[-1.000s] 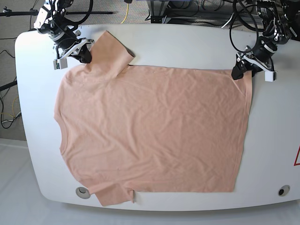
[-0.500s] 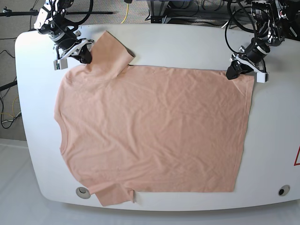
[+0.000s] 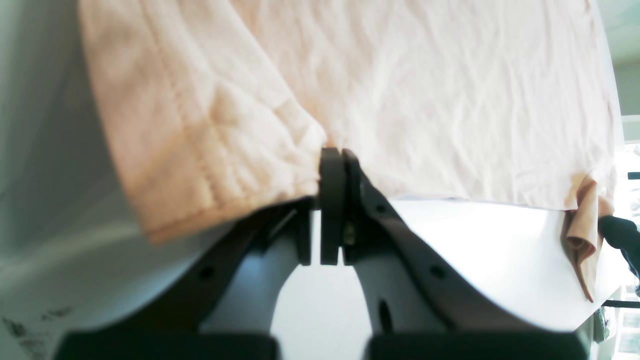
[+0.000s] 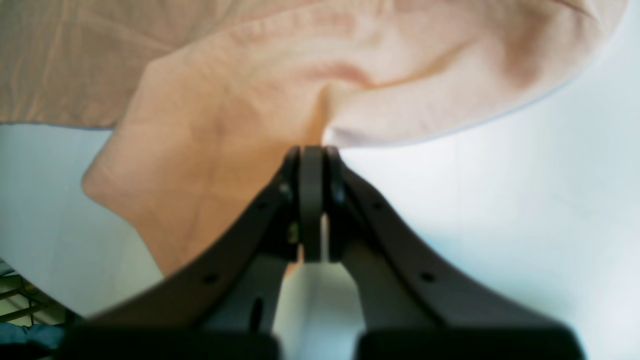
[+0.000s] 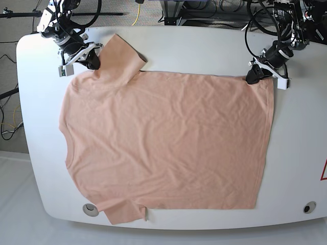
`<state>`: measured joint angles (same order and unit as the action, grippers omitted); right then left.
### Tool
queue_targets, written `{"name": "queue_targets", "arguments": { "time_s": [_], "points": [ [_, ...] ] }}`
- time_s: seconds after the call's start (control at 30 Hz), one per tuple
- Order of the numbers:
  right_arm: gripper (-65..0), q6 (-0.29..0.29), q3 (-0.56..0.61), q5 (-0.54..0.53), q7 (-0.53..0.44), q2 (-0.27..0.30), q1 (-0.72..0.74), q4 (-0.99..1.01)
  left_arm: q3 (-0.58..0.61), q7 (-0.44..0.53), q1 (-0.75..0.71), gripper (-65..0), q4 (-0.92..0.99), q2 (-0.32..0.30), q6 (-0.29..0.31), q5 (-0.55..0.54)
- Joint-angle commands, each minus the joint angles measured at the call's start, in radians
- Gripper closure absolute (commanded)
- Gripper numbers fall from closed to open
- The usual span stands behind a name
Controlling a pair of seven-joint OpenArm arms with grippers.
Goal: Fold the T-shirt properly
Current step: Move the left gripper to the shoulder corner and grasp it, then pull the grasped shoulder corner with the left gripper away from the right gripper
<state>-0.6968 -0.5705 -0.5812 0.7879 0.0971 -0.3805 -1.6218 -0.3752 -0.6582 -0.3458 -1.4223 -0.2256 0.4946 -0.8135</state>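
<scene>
The peach T-shirt (image 5: pixel 168 138) lies spread flat on the white table (image 5: pixel 204 46), neck to the left, hem to the right. My left gripper (image 5: pixel 251 76) is shut on the far hem corner of the T-shirt (image 3: pixel 210 125) at the back right. My right gripper (image 5: pixel 96 60) is shut on the far sleeve and shoulder of the T-shirt (image 4: pixel 225 130) at the back left; the sleeve (image 5: pixel 120 57) is folded up there. The near sleeve (image 5: pixel 122 212) hangs at the front edge.
Cables (image 5: pixel 255 25) and stands sit behind the table's far edge. A round grommet (image 5: pixel 90 209) is at the front left and another (image 5: pixel 308 207) at the front right. A red mark (image 5: pixel 324 171) shows at the right edge.
My left gripper has moved slightly left and shut on the hem corner. The right gripper has stayed put on the sleeve.
</scene>
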Motion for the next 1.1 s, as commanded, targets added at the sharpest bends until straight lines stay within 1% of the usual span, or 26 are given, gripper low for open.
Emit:
{"name": "queue_targets", "arguments": {
  "time_s": [0.0,0.37,0.43,0.63,0.77,0.83,1.07],
  "points": [
    [0.0,-0.001,-0.007,-0.01,0.001,0.01,0.006,-0.023,-0.005,-0.053,-0.007,0.0,-0.006,-0.011,-0.019,0.04],
    [0.0,-0.001,-0.018,-0.007,0.001,0.012,0.012,-0.05,-0.005,-0.022,-0.018,0.0,-0.005,-0.02,-0.017,0.033],
    [0.0,-0.001,-0.022,-0.01,-0.005,0.012,-0.001,-0.074,-0.027,-0.003,-0.044,0.0,-0.002,-0.024,-0.014,0.018],
    [0.0,-0.001,-0.039,-0.01,-0.005,0.012,-0.021,-0.122,-0.064,0.004,-0.076,0.0,-0.016,-0.031,-0.012,0.016],
    [0.0,-0.001,-0.061,-0.01,-0.006,0.012,-0.047,-0.163,-0.104,0.007,-0.11,0.0,-0.046,-0.036,-0.01,0.017],
    [0.0,-0.001,-0.092,-0.009,-0.005,0.01,-0.078,-0.203,-0.15,0.007,-0.132,0.0,-0.097,-0.042,-0.004,0.011],
    [0.0,-0.001,-0.13,-0.012,-0.005,0.01,-0.099,-0.258,-0.178,0.004,-0.145,0.0,-0.139,-0.061,-0.004,0.007]
  ]
}}
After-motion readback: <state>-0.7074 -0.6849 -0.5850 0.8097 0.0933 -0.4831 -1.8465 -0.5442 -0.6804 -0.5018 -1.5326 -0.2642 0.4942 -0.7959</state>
